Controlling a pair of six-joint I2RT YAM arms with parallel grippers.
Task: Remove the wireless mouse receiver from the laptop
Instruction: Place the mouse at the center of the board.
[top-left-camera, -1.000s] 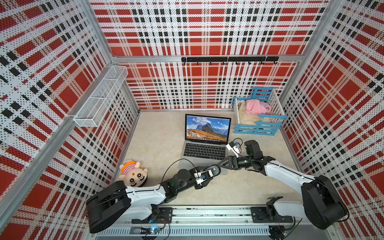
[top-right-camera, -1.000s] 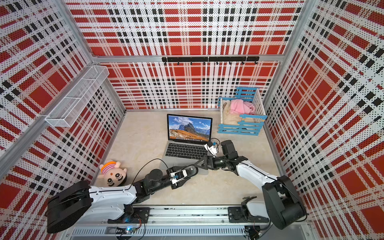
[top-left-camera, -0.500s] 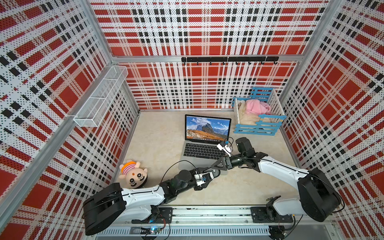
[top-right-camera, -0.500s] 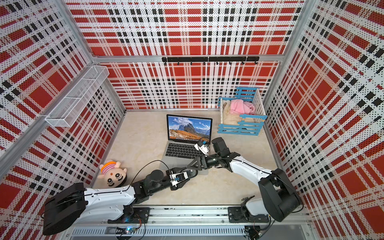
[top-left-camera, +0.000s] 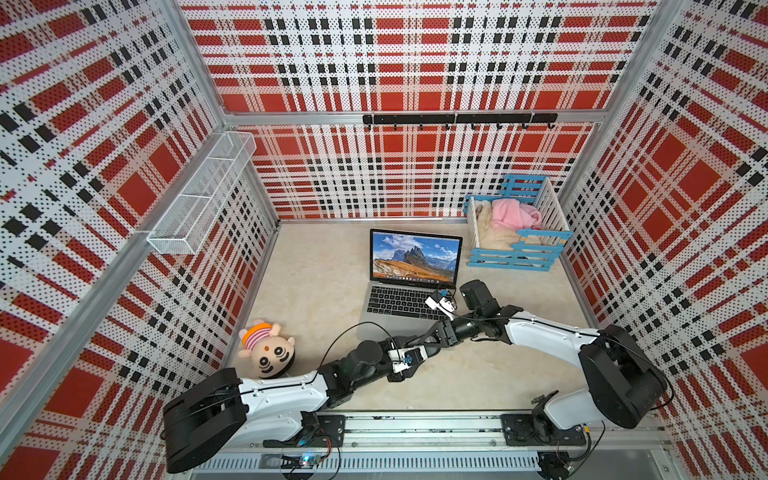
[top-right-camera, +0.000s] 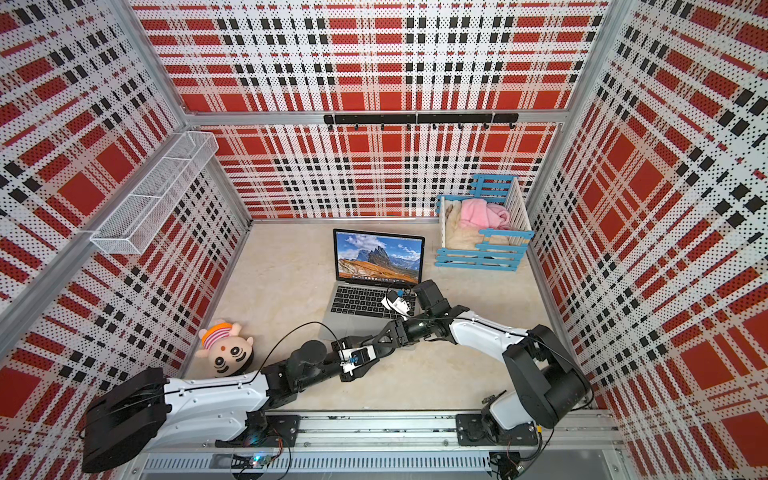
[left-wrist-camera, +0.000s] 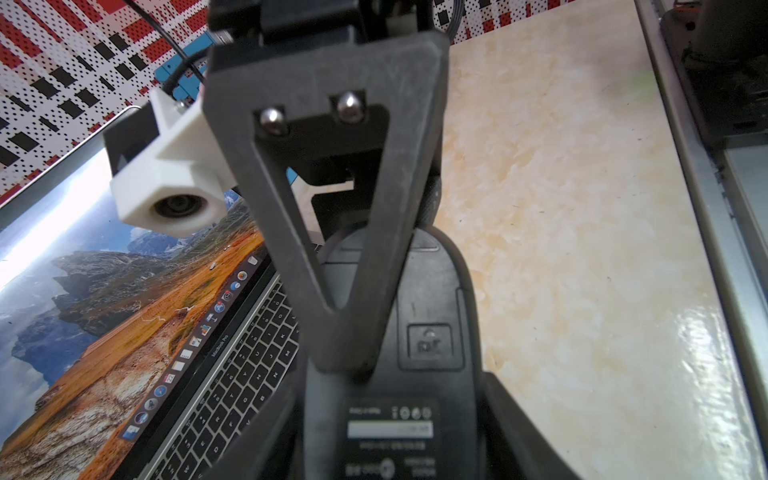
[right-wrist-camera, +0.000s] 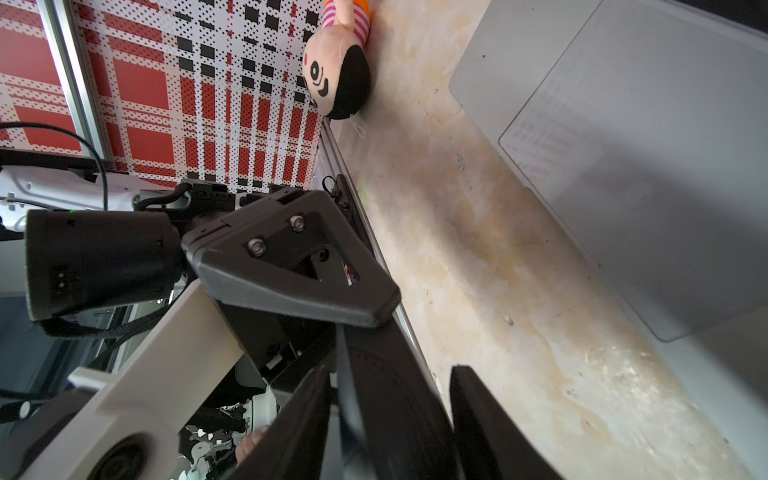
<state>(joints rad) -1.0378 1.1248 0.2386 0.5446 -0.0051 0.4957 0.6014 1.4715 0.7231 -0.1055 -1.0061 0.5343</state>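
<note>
Wire mesh basket (top-left-camera: 199, 203) mounted on the left wall; striped-top plush doll lies on the marble-pattern table (top-left-camera: 316, 266) against that wall. The left arm reaches in from the front rail towards centre. Left gripper (left-wrist-camera: 388, 386) is clamped on a black mouse (left-wrist-camera: 432, 291), one finger on each flank, with the mouse belly-up and its printed label (left-wrist-camera: 390, 430) showing. A small square recess (left-wrist-camera: 430, 347) in the underside carries a pale mark, too small to identify. In both top views the two grippers meet above the table just in front of the laptop (top-left-camera: 415, 259), near its right front corner. The laptop is open at the middle of the table with its screen upright and a mountain wallpaper lit. Its trackpad (right-wrist-camera: 623, 145) appears in the right wrist view. Wireless mouse receiver: not made out in any view; the laptop's right edge is covered by the right wrist in both top views. The right arm comes in from the right. Right gripper (right-wrist-camera: 388, 374) has its jaws apart, straddling the edge of the mouse, with a strip of table showing between one finger and the mouse. In the left wrist view one of its triangular fingers (left-wrist-camera: 386, 249) lies across the mouse underside; contact cannot be told. At back right stands a blue slatted crate (top-left-camera: 515, 257) holding a pink cloth (top-left-camera: 513, 214) on a cream one (top-left-camera: 490, 232). A black hook rail (top-left-camera: 457, 119) runs along the rear wall.
</note>
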